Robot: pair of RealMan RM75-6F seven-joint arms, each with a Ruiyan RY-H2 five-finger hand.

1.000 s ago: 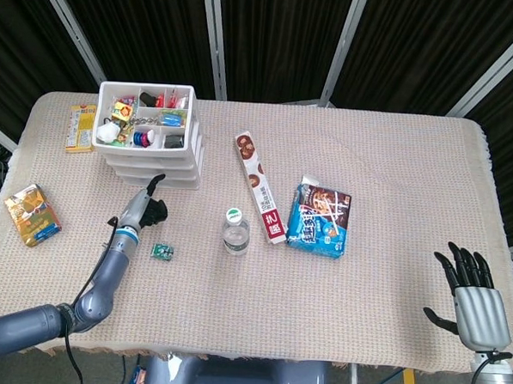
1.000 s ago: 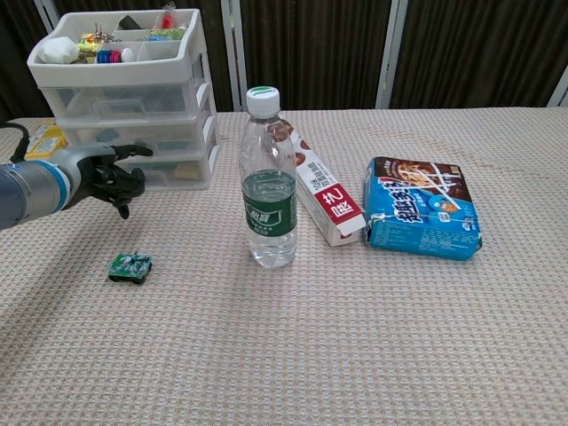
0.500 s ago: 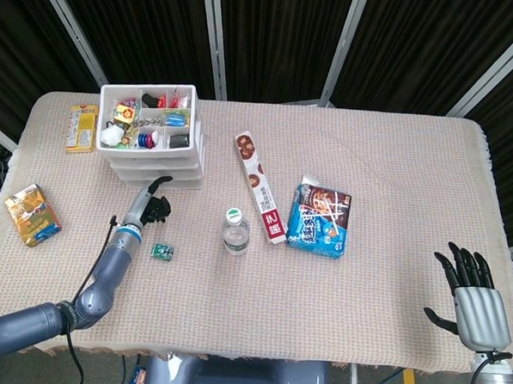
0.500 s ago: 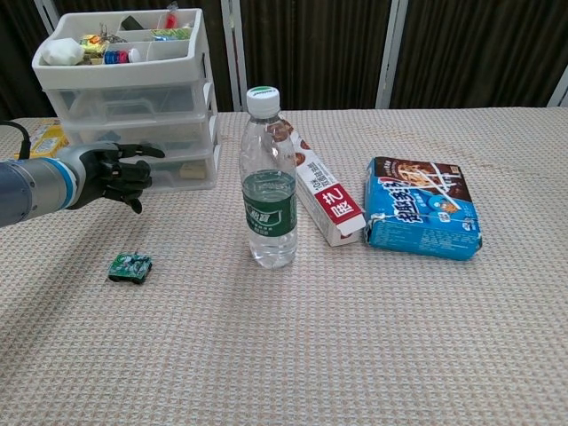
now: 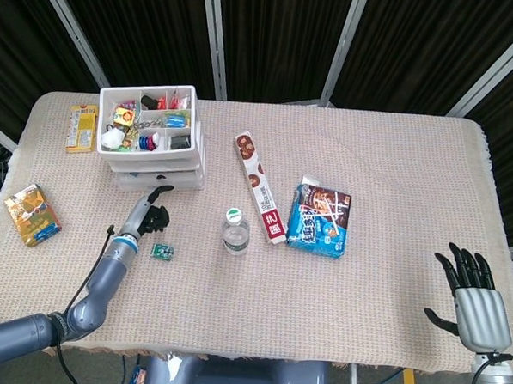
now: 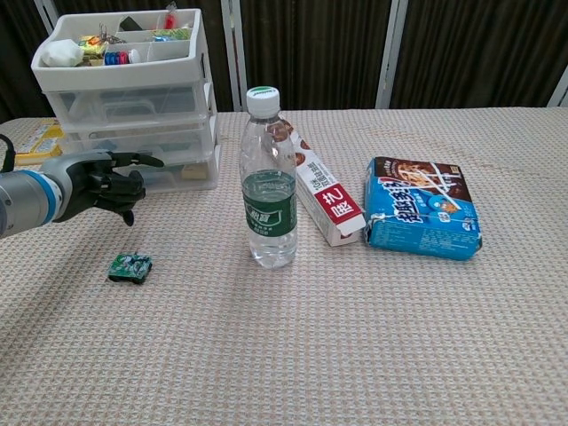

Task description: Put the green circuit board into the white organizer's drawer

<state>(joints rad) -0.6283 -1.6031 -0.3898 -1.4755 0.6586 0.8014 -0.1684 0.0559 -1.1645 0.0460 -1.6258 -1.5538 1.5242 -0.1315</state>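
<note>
Near the table's left front: green circuit board (image 5: 161,252) (image 6: 130,266), flat on the woven cloth (image 5: 387,164), apart from everything. Just above it, left hand (image 5: 152,216) (image 6: 99,185), empty, fingers loosely curled with one stretched toward the white organizer (image 5: 151,143) (image 6: 133,98); held close before the lowest drawer (image 6: 177,171), contact impossible to tell. Top tray of the organizer filled with small colourful items. Toward the middle, upright water bottle (image 5: 235,232) (image 6: 269,182), then a long red-and-white box (image 5: 259,185) (image 6: 324,195) and a blue snack packet (image 5: 320,218) (image 6: 424,219). At the far right front corner, right hand (image 5: 473,298), fingers spread, holding nothing. On the left edge, two yellow packets (image 5: 31,215) (image 5: 82,127).
</note>
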